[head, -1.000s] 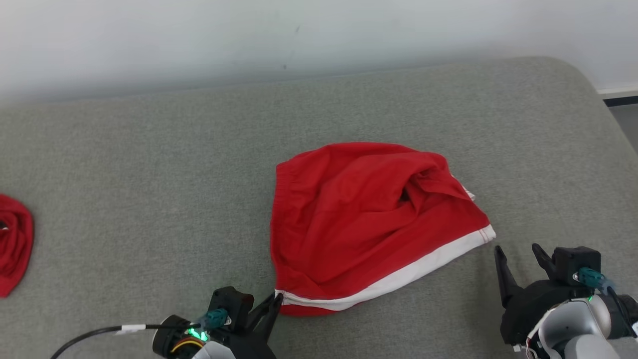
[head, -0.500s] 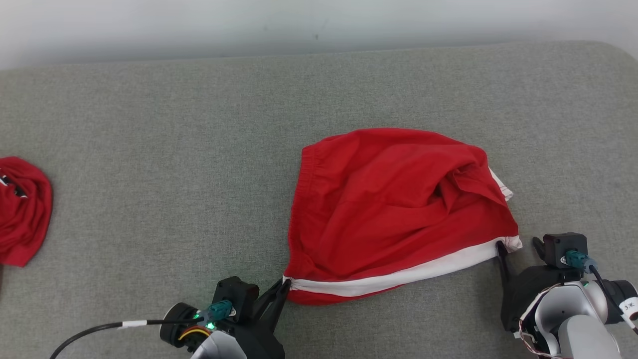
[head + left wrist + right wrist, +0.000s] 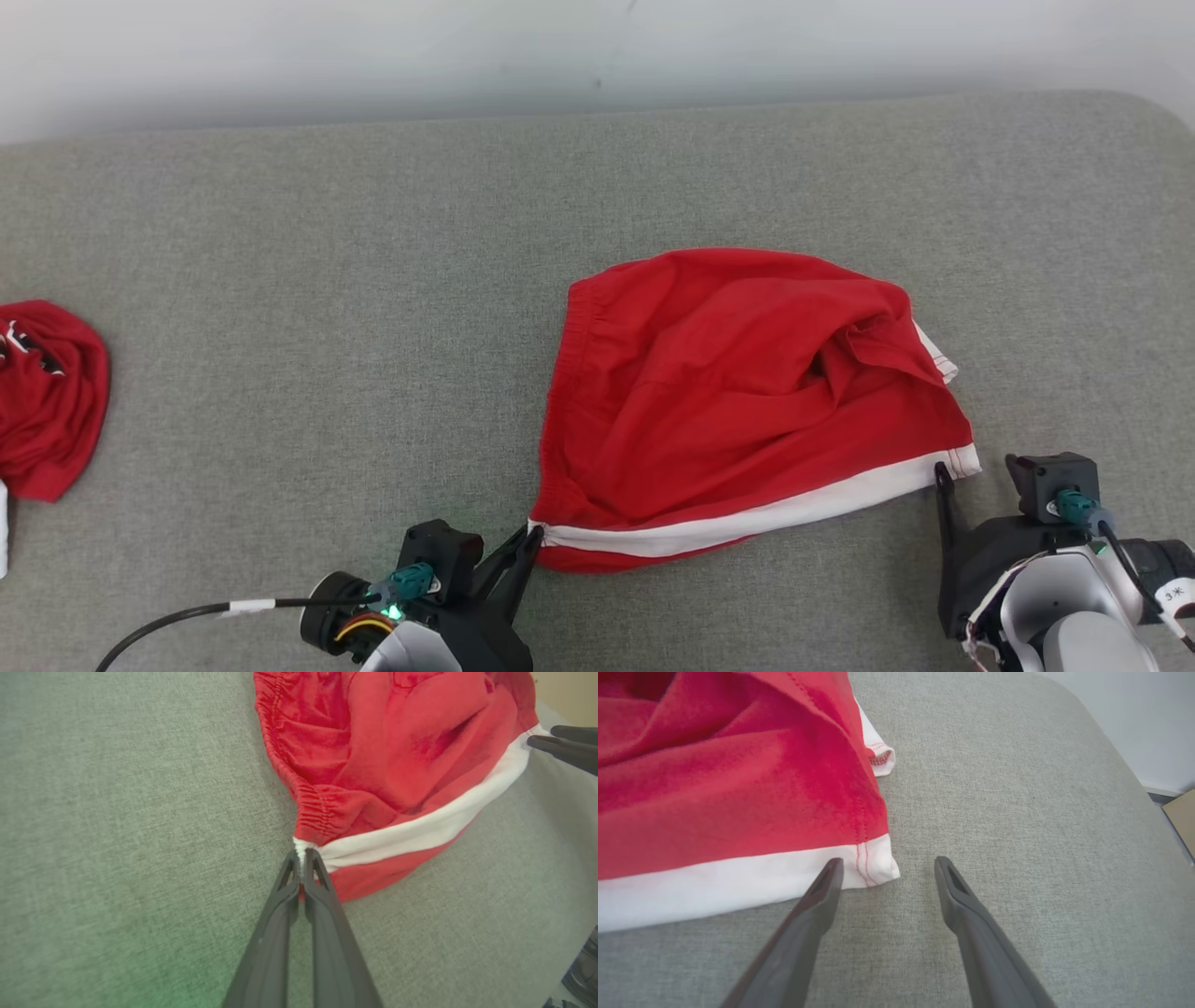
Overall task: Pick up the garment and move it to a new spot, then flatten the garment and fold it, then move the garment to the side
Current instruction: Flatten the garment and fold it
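Observation:
The garment [image 3: 738,401] is a pair of red shorts with a white side stripe, lying crumpled on the grey padded surface [image 3: 327,280]. My left gripper [image 3: 532,537] is shut on the white stripe's end at the waistband corner; the left wrist view shows the garment [image 3: 397,756] and the left gripper [image 3: 302,856] pinching that corner. My right gripper [image 3: 976,478] stands open at the hem corner on the stripe's other end. In the right wrist view the garment [image 3: 714,788] has its white corner just ahead of the right gripper [image 3: 887,861], close to the left finger, with nothing clamped.
A second red cloth [image 3: 47,401] lies bunched at the far left edge of the surface. A pale wall [image 3: 597,47] runs behind the surface's far edge. The right side of the surface rounds off at its corner [image 3: 1101,756].
The camera has shifted, so the whole picture moved right. My right gripper has come up to the garment's hem corner. The left gripper still holds its corner.

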